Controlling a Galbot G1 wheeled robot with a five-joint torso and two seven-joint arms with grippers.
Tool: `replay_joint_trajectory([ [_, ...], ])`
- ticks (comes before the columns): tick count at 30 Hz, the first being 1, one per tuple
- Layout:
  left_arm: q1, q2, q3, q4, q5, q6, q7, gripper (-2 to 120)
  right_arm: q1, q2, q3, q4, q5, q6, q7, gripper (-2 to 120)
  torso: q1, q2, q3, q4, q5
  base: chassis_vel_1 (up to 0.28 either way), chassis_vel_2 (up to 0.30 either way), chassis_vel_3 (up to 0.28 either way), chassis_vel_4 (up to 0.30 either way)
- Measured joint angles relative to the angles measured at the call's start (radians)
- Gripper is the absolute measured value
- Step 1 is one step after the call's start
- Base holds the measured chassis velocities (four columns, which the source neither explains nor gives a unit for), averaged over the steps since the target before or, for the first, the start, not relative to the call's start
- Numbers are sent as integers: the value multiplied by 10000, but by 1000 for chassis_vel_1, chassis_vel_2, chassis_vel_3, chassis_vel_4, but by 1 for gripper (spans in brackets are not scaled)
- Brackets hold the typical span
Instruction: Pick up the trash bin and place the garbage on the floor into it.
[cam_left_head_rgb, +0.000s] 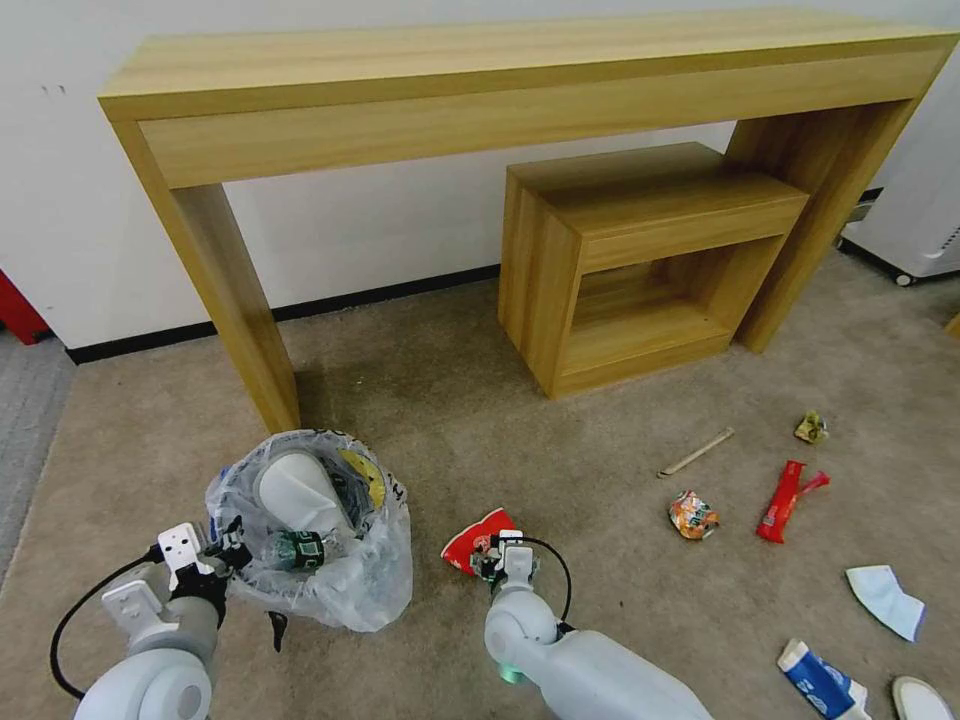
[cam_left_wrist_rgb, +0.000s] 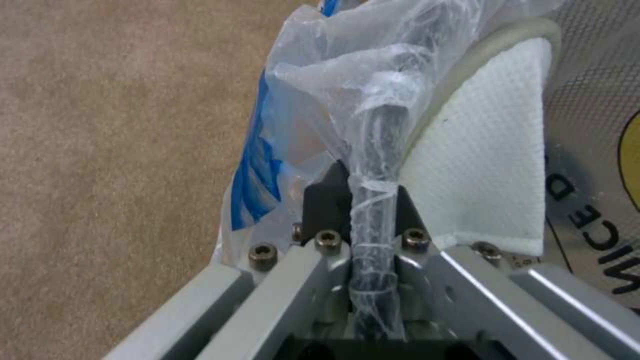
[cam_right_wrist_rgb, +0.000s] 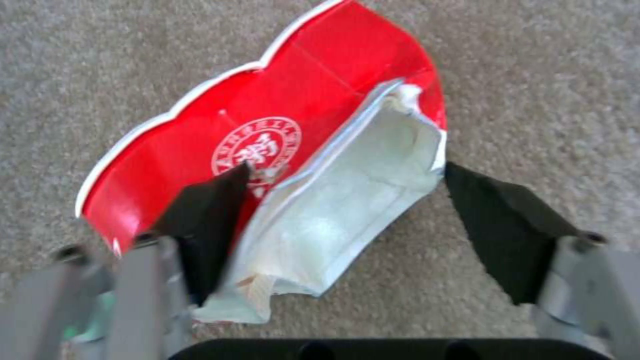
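1. Left gripper (cam_left_head_rgb: 228, 545) is clamped on the rim of the trash bin (cam_left_head_rgb: 310, 530), with the crinkly liner bag pinched in along with it. In the left wrist view the fingers (cam_left_wrist_rgb: 320, 200) are pressed together on the dark rim and the bunched plastic. A white slipper (cam_left_head_rgb: 297, 490) and a small green bottle (cam_left_head_rgb: 296, 549) are already inside.

2. Right gripper (cam_left_head_rgb: 497, 562) is down at the flattened red-white paper cup (cam_left_head_rgb: 478, 538), which lies on the floor (cam_left_head_rgb: 560, 440) just beside the bin. Jaws are spread, one finger (cam_right_wrist_rgb: 207, 220) over the red side, the other off past the torn white edge – so it straddles the cup but isn't pinching it yet.

3. Handling guess: the cup is feather-light, crushed flat and floppy, so it'll buckle rather than resist. I'd take it across the folded white part where the layers double up – the waxy red face looks slippery.

4. Remaining litter sits well apart to the robot's right: wooden stick (cam_left_head_rgb: 696, 452), orange snack packet (cam_left_head_rgb: 692, 514), red wrapper (cam_left_head_rgb: 783, 501), white tissue (cam_left_head_rgb: 885, 598), blue-white carton (cam_left_head_rgb: 818, 678).

5. The bin looks light too, but the bag is slick, so that rim grip could creep.
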Motion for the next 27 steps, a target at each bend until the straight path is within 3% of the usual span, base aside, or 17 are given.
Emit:
replay_joint_trajectory([
  [2,9,0,4,-20,-1,0,0,1,12,46,-18,-45,-57,15,-44,61,0,0,0,-1,-1,0,0,0,0],
  [4,8,0,6,-20,-1,0,0,1,15,49,-25,-43,-67,15,-45,60,0,0,0,0,-1,0,0,0,0],
  [7,-33,-30,23,-18,-1,-6,0,1,15,-57,-80,191,-153,-4,-59,43,0,0,0,0,0,0,0,0,0],
  [11,-56,-40,28,5,-3,-10,0,1,-20,-197,-85,523,-181,-48,-81,34,0,0,0,0,0,0,0,0,0],
  [15,-117,-21,23,56,-28,-11,-2,1,-147,-518,-34,1123,-230,12,-387,21,0,0,1,0,1,0,0,0,0],
  [18,-165,17,-3,126,-50,-12,-7,1,-361,-1189,284,2070,-354,374,-1041,4,0,-1,1,0,1,0,0,0,0],
  [23,-186,19,-4,178,-52,-14,-9,1,-512,-1701,544,2608,-647,723,-1428,0,0,0,0,0,4,0,0,0,0],
  [25,-234,3,0,262,-50,-23,-12,1,-760,-2645,988,3551,-1157,1457,-2141,0,0,0,1,-3,3,0,0,0,0],
  [27,-244,-1,3,272,-49,-23,-12,1,-797,-2799,1075,3723,-1234,1603,-2325,0,0,0,0,-4,2,0,0,0,0],
])
